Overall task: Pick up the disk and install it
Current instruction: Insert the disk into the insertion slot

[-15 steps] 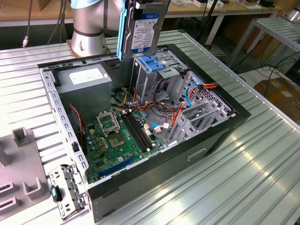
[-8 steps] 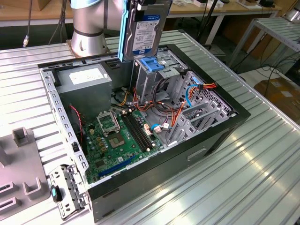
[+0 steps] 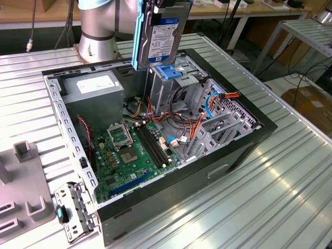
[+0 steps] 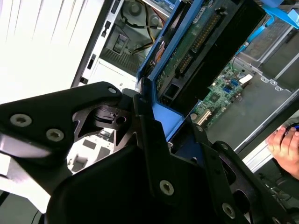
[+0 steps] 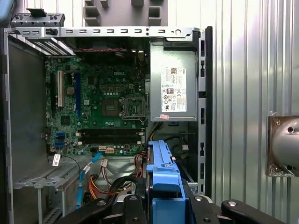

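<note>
Blue-railed disk (image 3: 165, 32) hangs upright over the drive cage (image 3: 158, 91), gripped by the downward-pointing claw (image 5: 166, 204).

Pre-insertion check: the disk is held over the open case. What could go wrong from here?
1. The disk, clamped in the gripper, hangs above the drive cage; if its blue rails are misaligned, it may jam on the cage's rim.
2. The orange cables beside the cage could snag or get pinched.
3. A person's hand is near the case: possible contact.

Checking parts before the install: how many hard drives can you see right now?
1: the disk, held upright in the gripper above the blue-topped drive cage. Another could sit hidden inside the cage.
</note>
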You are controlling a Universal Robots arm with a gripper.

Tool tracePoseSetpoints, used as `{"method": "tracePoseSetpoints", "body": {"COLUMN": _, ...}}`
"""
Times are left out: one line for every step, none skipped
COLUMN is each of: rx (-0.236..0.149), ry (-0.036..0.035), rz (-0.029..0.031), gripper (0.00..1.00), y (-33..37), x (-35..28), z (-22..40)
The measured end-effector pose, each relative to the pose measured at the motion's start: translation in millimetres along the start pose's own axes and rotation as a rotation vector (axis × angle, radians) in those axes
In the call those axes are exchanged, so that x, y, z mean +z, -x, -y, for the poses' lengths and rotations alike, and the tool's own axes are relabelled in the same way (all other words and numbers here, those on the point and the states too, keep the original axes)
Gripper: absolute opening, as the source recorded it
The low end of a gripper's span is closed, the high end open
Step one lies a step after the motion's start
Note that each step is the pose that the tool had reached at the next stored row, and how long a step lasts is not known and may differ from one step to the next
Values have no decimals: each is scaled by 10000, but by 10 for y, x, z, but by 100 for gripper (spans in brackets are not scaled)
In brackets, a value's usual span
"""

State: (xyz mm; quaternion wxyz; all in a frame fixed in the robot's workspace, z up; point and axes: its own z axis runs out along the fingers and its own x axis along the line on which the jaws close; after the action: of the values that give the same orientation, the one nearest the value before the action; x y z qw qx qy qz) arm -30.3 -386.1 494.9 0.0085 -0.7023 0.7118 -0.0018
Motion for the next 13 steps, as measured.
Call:
{"method": "tracePoseSetpoints", "body": {"rx": 0, "ry": 0, "rz": 0, "gripper": 37, "y": -9, "x": 0, "z": 0}}
{"method": "tracePoseSetpoints", "body": {"rx": 0, "ry": 0, "rz": -1, "gripper": 37, "y": -16, "x": 0, "z": 0}}
{"method": "tracePoseSetpoints", "body": {"rx": 0, "ry": 0, "rz": -1, "gripper": 37, "y": -23, "x": 0, "z": 0}}
{"method": "tracePoseSetpoints", "body": {"rx": 0, "ry": 0, "rz": -1, "gripper": 37, "y": -31, "x": 0, "z": 0}}
{"method": "tracePoseSetpoints", "body": {"rx": 0, "ry": 0, "rz": 0, "gripper": 37, "y": -38, "x": -1, "z": 0}}
{"method": "tracePoseSetpoints", "body": {"rx": 0, "ry": 0, "rz": 0, "gripper": 37, "y": -45, "x": 0, "z": 0}}
{"method": "tracePoseSetpoints", "body": {"rx": 0, "ry": 0, "rz": 0, "gripper": 37, "y": -53, "x": 0, "z": 0}}
{"method": "tracePoseSetpoints", "body": {"rx": 0, "ry": 0, "rz": 0, "gripper": 37, "y": -61, "x": -1, "z": 0}}
{"method": "tracePoseSetpoints", "body": {"rx": 0, "ry": 0, "rz": -1, "gripper": 37, "y": -69, "x": -1, "z": 1}}
{"method": "tracePoseSetpoints", "body": {"rx": 0, "ry": 0, "rz": 0, "gripper": 37, "y": -77, "x": -1, "z": 1}}
{"method": "tracePoseSetpoints", "body": {"rx": 0, "ry": 0, "rz": 0, "gripper": 37, "y": -86, "x": -1, "z": 1}}
{"method": "tracePoseSetpoints", "body": {"rx": 0, "ry": 0, "rz": -1, "gripper": 37, "y": -94, "x": -1, "z": 1}}
{"method": "tracePoseSetpoints", "body": {"rx": 1, "ry": 1, "rz": -1, "gripper": 37, "y": -108, "x": -1, "z": 1}}
